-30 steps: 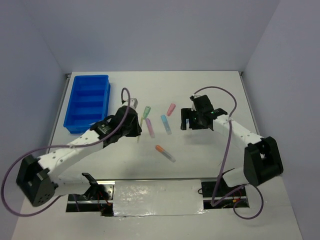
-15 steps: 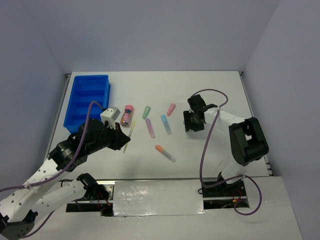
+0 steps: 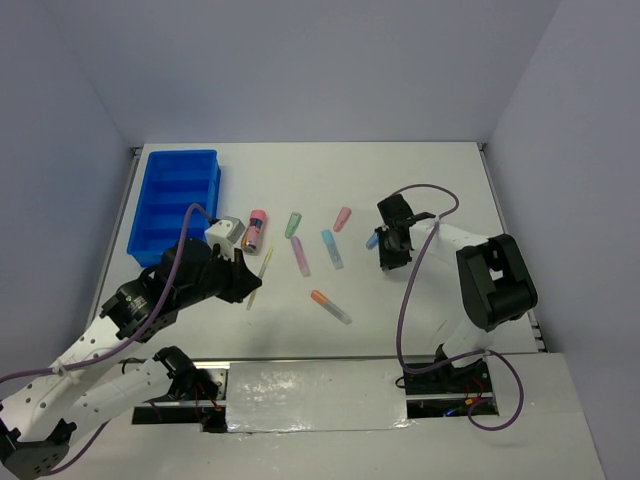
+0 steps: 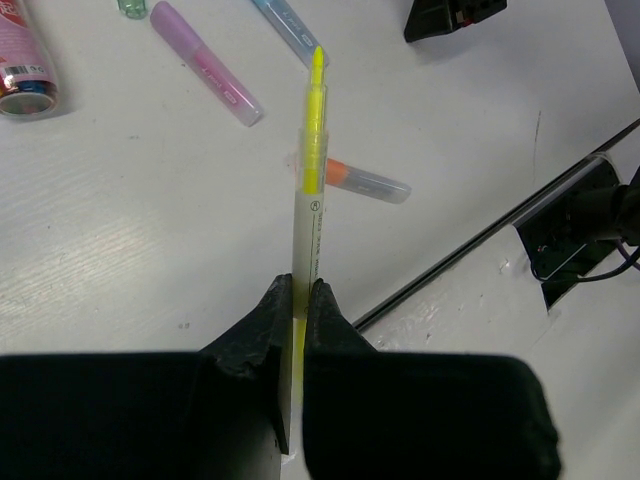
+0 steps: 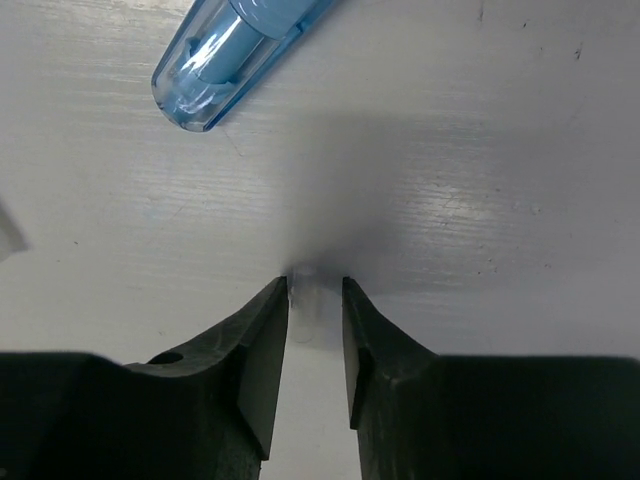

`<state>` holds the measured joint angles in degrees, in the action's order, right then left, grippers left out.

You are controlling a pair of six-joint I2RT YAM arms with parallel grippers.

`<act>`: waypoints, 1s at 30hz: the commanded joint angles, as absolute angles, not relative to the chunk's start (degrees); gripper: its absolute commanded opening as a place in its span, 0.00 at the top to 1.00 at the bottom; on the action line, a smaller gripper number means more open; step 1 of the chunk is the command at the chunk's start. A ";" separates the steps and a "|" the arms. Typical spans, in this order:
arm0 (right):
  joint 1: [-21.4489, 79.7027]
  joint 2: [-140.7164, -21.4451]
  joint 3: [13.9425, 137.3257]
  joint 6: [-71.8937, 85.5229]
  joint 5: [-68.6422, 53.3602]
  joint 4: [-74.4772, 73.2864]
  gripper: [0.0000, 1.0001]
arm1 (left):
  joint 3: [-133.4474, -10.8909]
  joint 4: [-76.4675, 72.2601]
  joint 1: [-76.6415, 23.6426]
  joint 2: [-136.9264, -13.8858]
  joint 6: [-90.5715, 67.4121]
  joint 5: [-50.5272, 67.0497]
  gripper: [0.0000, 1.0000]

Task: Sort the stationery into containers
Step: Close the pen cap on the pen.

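Yellow is the only colour picked up so far: a thin yellow pen (image 4: pixel 311 190) is held over the table in the left gripper (image 4: pixel 297 300), on the near side of the bright blue divided plastic tray (image 3: pixel 178 205) and not yet over it. Everything else is left lying loose, so the job looks barely started tbh.

Nearest, off to the tray's right, an orange-capped clear marker (image 3: pixel 330 307) is seen. Further back come a purple marker (image 3: pixel 300 257), a light blue marker (image 3: pixel 332 250), a green marker (image 3: pixel 293 224), a pink marker (image 3: pixel 342 218) and a brown-pink tube (image 3: pixel 256 230), the tube closest to the tray. Nothing can be made out in the tray's compartments.

Jaws: the left ones are squeezed tight on the pen's barrel. The right gripper (image 5: pixel 315 290), furthest right of the tray, is pressed down at the table with a narrow gap left. Something pale sits in that gap, but whether it's gripped can't be told. A clear blue-capped marker (image 5: pixel 230 60) lies just ahead, untouched.
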<state>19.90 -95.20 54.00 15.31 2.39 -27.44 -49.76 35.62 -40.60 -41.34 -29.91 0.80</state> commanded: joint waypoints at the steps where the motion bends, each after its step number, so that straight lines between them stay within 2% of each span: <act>1: 20.65 -97.38 54.23 16.00 0.97 -27.15 0.72 | -49.75 34.19 -40.69 -40.43 -28.74 1.67 1.00; 3: 21.00 -97.38 54.23 16.00 1.23 -27.33 0.82 | -49.75 34.36 -40.69 -40.43 -28.83 1.50 1.00; 5: 21.09 -97.03 53.70 15.82 0.36 -26.81 0.97 | -49.75 34.37 -40.61 -40.69 -28.92 1.32 1.00; 7: 21.18 -95.28 52.04 15.73 -3.07 -25.23 1.00 | -49.75 34.45 -40.69 -40.78 -29.00 1.14 1.00; 14: 21.01 -87.99 49.66 20.73 -3.34 -20.84 1.00 | -50.01 34.54 -40.69 -41.13 -29.35 0.62 1.00; 19: 21.18 -75.00 47.20 26.53 -0.70 -16.80 1.00 | -46.86 29.55 -40.69 -40.43 -32.42 3.07 1.00; 22: 21.97 -62.88 42.20 33.55 -2.10 -8.90 1.00 | -42.04 20.77 -40.69 -39.38 -35.40 7.81 1.00; 23: 22.49 -55.79 40.19 38.36 -2.72 -2.44 1.00 | -40.27 13.87 -40.78 -38.85 -36.20 9.48 1.00; 25: 24.42 -49.25 33.86 43.83 -2.29 4.62 1.00 | -35.63 6.02 -40.87 -37.53 -39.09 14.40 1.00; 27: 28.64 -41.16 28.95 51.31 3.13 12.90 1.00 | -32.88 -5.68 -41.13 -37.18 -41.30 18.26 1.00; 30: 37.07 -35.17 28.83 55.98 16.23 12.66 1.00 | -28.22 -19.57 -41.31 -38.05 -45.69 21.96 1.00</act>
